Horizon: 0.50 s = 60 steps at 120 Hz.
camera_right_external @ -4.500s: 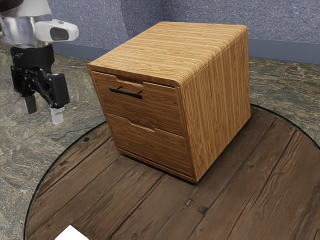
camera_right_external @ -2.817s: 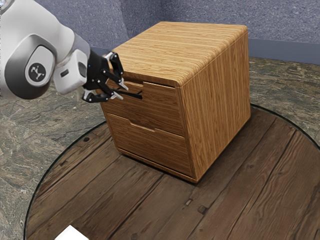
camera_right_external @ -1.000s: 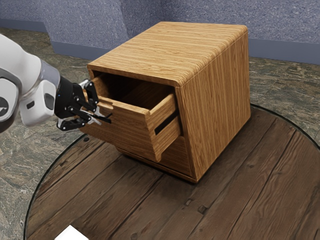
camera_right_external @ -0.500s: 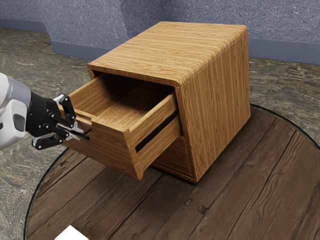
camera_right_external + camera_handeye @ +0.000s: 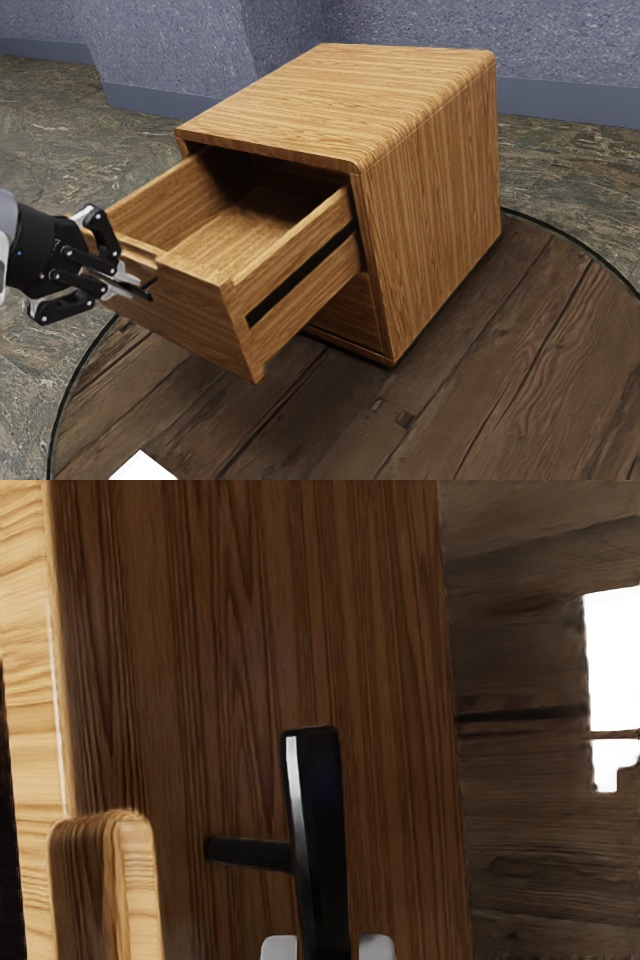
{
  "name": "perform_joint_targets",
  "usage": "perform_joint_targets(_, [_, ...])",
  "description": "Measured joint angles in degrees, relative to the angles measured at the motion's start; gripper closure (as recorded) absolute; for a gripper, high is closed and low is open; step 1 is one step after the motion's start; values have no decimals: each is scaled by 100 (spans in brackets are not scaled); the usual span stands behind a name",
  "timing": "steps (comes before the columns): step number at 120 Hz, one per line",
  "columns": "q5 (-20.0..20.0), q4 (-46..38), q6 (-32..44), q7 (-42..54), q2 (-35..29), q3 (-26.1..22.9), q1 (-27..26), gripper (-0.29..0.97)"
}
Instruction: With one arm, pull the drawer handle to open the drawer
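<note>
White flat object (image 5: 140, 467) on round wooden tabletop (image 5: 470, 400), well in front of cabinet (image 5: 420, 150). Black fingers (image 5: 280, 948) clamped on black bar handle (image 5: 138, 291), one pad each side. Handle sits on front of top drawer (image 5: 230, 235). Top drawer stands far out of cabinet. Lower drawer (image 5: 345, 315) shut, flush in cabinet. Grey wall (image 5: 300, 30) behind cabinet.

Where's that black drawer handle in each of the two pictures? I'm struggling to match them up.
Exterior view: the handle is at the exterior view's left, on the drawer front of the pulled-out top drawer, gripped by the hand.
Wrist view: the handle is the dark bar seen close up, running between the pale fingertips.
Shared landmark: the wooden drawer front behind it.
</note>
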Motion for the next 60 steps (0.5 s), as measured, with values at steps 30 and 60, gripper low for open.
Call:
perform_joint_targets(30, [147, 3, -121, -60, -11, 87, -1, 69])
perform_joint_targets(60, [199, 185, -395, -129, -34, 226, 0, 61])
